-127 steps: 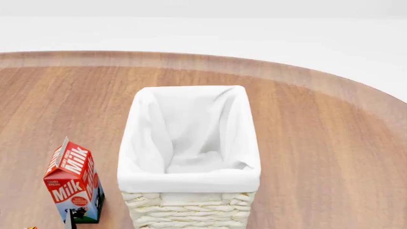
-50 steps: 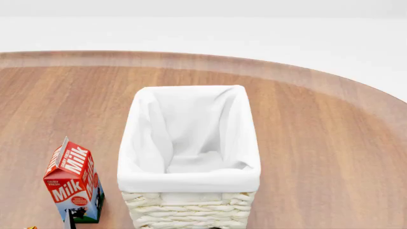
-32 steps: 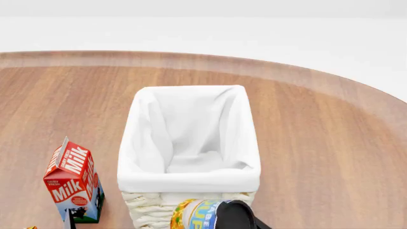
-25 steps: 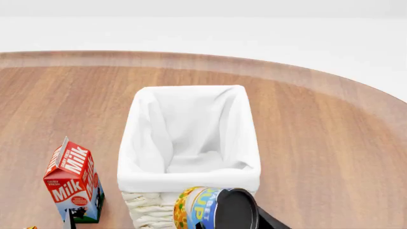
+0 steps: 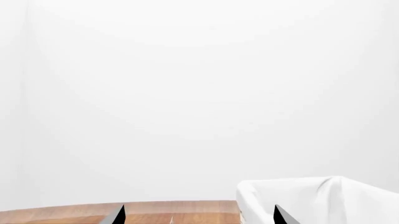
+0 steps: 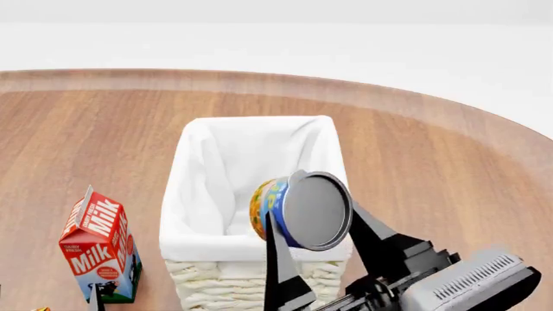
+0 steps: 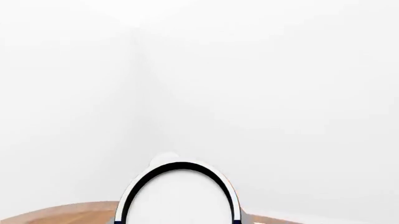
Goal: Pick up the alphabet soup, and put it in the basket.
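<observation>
The alphabet soup hangs above the near end of the basket, tipped on its side so that its silvery end disc faces the head camera and the blue and yellow-orange label curves away behind it. The right gripper has it clamped, one dark finger rising against the can on the left, the other on the right, closed across the can's body. In the right wrist view the can's pale end with its dark rim fills the bottom of the frame.

As a filled tin it is likely dense for its size and fully rigid, so a firm squeeze will not hurt it. The glossy label and round wall probably make it slippery and prone to rolling between flat pads; a hold across the middle of the body, as here, looks the safest. The cloth lining should cushion a short drop.

The left gripper shows only two dark tips, set well apart with nothing between them, beside the basket's edge. A milk carton stands on the wooden table, left of the basket.
</observation>
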You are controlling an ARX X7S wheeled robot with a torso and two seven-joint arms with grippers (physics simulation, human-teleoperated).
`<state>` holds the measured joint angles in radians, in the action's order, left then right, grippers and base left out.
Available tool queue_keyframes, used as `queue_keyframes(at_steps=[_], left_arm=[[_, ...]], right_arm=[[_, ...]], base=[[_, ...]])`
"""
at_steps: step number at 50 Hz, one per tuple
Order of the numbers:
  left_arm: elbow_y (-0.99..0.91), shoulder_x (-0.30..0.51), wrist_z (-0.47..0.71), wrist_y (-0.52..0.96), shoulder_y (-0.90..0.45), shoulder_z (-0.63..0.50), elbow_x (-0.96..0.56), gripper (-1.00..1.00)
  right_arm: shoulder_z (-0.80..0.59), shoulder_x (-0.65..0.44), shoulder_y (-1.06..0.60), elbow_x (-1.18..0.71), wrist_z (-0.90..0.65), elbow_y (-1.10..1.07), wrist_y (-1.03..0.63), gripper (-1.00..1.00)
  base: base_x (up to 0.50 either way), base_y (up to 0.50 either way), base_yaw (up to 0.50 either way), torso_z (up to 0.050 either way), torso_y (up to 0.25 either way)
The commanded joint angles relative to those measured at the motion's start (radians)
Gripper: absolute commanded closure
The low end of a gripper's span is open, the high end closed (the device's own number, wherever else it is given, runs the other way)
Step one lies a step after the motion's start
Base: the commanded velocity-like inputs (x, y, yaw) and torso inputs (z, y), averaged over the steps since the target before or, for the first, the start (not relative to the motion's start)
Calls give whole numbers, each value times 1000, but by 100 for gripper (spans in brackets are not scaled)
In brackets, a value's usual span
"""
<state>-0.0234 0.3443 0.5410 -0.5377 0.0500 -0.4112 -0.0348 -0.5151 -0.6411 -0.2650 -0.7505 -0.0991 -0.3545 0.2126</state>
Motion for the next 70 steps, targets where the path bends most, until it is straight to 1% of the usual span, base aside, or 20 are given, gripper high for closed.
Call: queue_keyframes(at_steps=[1,5,13,14,15,16,24,33,48,51,52,59,70], left_arm=[[-3,1,2,2,-1,-3,-3,-100],[-6,2,1,2,0,-5,-3,-100],[-8,5,4,-1,2,-5,-1,-100],[-12,5,4,1,2,-7,2,-100],[-12,5,5,3,2,-7,3,-100],[-12,7,3,2,1,-7,0,-100],[-14,9,9,2,4,-5,4,-100],[-12,8,11,2,1,-9,8,-100],[-10,11,11,3,0,-15,10,-100],[-12,12,10,5,0,-16,10,-100],[-11,11,11,8,-1,-17,11,-100],[-6,10,14,8,-4,-18,18,-100],[-14,16,14,9,-2,-18,8,-100]], right_arm=[[2,16,-157,23,-124,-16,-176,100],[-1,25,-188,26,-144,-4,-207,100],[-40,74,-348,29,-190,82,-367,100],[-45,95,-380,42,-196,123,-381,100],[-39,104,-391,14,-178,143,-385,100],[-54,115,-412,61,-194,169,-389,100],[-76,188,-524,64,-174,324,-450,100],[-116,243,-648,90,-186,429,-549,100],[-189,324,-780,144,-181,602,-652,100],[-207,345,-817,148,-162,661,-687,100],[-211,359,-838,156,-183,691,-714,100],[-238,392,-897,161,-161,768,-772,100],[-237,464,-993,147,-116,945,-817,100]], base=[[0,0,0,0,0],[0,0,0,0,3],[0,0,0,0,0],[0,0,0,0,0],[0,0,0,0,0],[0,0,0,0,0],[0,0,0,0,1],[0,0,0,0,0],[0,0,0,0,1],[0,0,0,0,0],[0,0,0,0,0],[0,0,0,1,0],[0,0,0,0,1]])
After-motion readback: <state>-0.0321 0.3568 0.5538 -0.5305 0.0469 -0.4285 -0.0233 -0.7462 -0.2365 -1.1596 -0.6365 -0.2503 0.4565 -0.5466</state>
